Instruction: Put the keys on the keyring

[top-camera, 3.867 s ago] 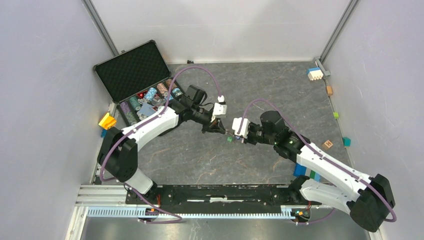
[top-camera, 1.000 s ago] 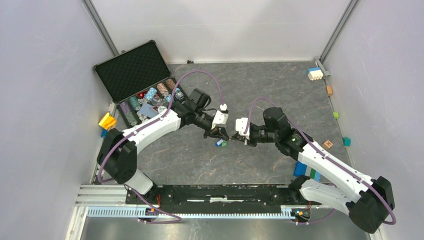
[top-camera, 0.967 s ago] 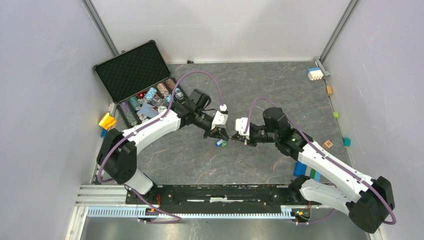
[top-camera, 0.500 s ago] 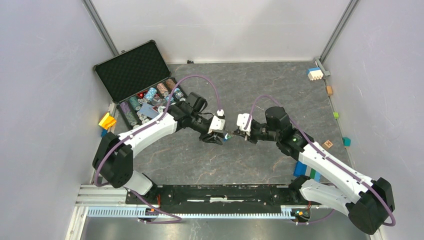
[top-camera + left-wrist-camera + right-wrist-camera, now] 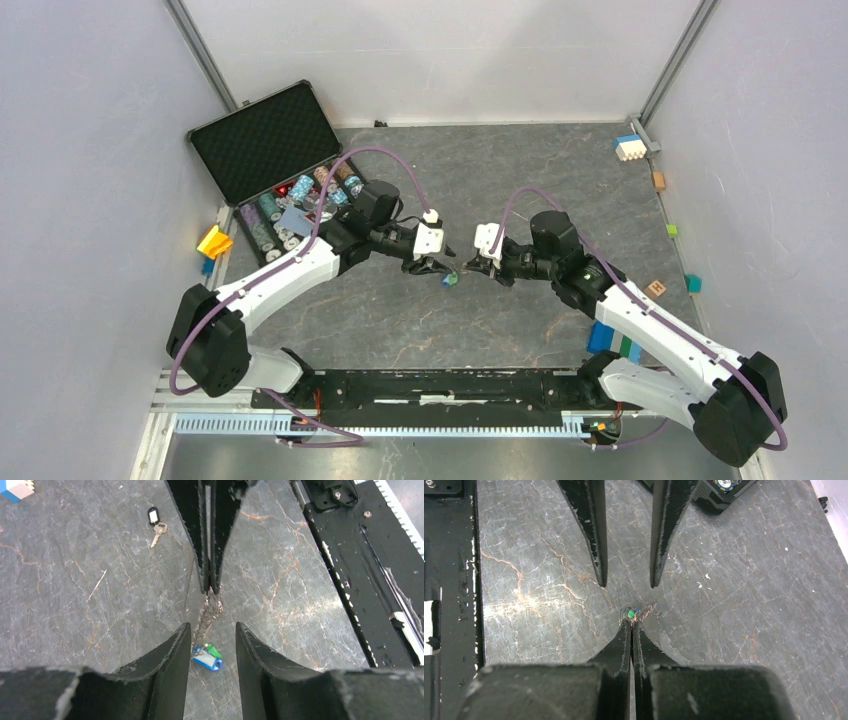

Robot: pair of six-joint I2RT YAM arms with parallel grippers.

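Observation:
My right gripper (image 5: 631, 622) is shut on the keyring (image 5: 210, 607), a thin dark loop with a chain-like stretch that hangs from its tips above the table. The blue-tagged key (image 5: 207, 662) and the green-tagged key (image 5: 213, 651) dangle at the loop's lower end; the top view shows them at the keys (image 5: 450, 280). My left gripper (image 5: 213, 626) is open, facing the right one, its fingers either side of the hanging loop without touching it. The black-tagged key (image 5: 155, 522) lies alone on the table farther off.
An open black case (image 5: 265, 140) of poker chips stands at the back left. A yellow block (image 5: 214, 241) sits by its near corner. Small coloured blocks (image 5: 629, 147) line the right wall. A black rail (image 5: 430, 385) runs along the near edge.
My left gripper has opened but stays close to the keyring. The right gripper stays shut on the loop, with the blue and green keys hanging from it.

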